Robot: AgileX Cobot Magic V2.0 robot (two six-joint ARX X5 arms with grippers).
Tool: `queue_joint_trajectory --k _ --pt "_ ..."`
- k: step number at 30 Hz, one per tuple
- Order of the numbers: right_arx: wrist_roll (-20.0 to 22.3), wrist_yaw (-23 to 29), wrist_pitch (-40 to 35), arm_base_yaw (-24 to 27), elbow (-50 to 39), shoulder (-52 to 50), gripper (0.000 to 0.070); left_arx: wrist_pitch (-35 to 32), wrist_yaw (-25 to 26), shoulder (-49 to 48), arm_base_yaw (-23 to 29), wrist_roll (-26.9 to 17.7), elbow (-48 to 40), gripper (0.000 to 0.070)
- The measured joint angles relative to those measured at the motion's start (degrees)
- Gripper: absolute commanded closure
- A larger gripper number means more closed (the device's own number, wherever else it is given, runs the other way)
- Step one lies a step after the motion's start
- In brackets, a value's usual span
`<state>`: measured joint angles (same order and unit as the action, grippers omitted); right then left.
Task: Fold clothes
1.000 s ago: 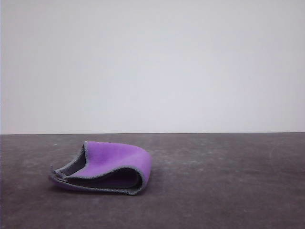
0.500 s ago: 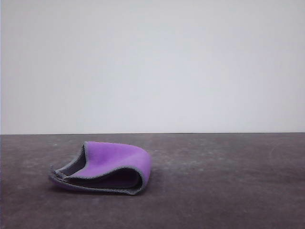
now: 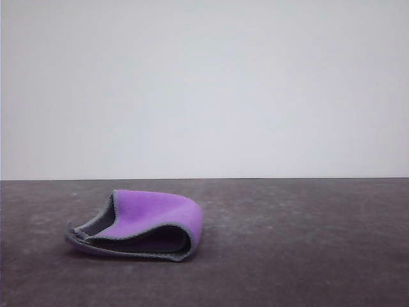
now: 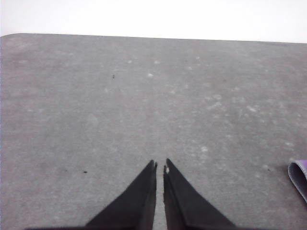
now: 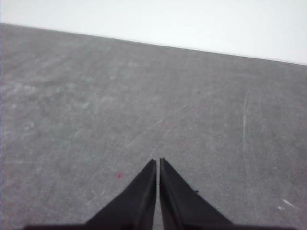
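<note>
The clothes point(image 3: 144, 220) are one thick cloth, lying loosely folded over itself on the left part of the dark grey table point(image 3: 300, 243) in the front view. Its purple face is up and its dark grey face and stitched edging show at the open side. A small corner of the clothes point(image 4: 299, 175) shows in the left wrist view. My left gripper point(image 4: 159, 165) hovers over bare table beside that corner, fingers shut with nothing between them. Over bare table too, my right gripper point(image 5: 158, 161) is shut and holds nothing.
The table's far edge point(image 3: 255, 178) meets a plain white wall. A rounded table corner point(image 4: 14, 36) is visible in the left wrist view. Faint scratches and pale specks mark the table top.
</note>
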<state>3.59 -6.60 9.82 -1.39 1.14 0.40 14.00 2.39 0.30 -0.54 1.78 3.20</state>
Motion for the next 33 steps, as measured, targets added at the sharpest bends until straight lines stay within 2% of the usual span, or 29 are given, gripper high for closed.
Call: queue_joint_trajectory --k 7,33 --pt "-0.4 6.3 0.3 0.0 -0.1 -0.1 0.0693 0.0 0.0 0.0 0.0 0.0 0.0 0.0684" --pt "-1.1 6.5 -0.2 0.1 -0.2 -0.1 0.0693 0.0 0.0 0.0 0.0 0.0 0.0 0.0684"
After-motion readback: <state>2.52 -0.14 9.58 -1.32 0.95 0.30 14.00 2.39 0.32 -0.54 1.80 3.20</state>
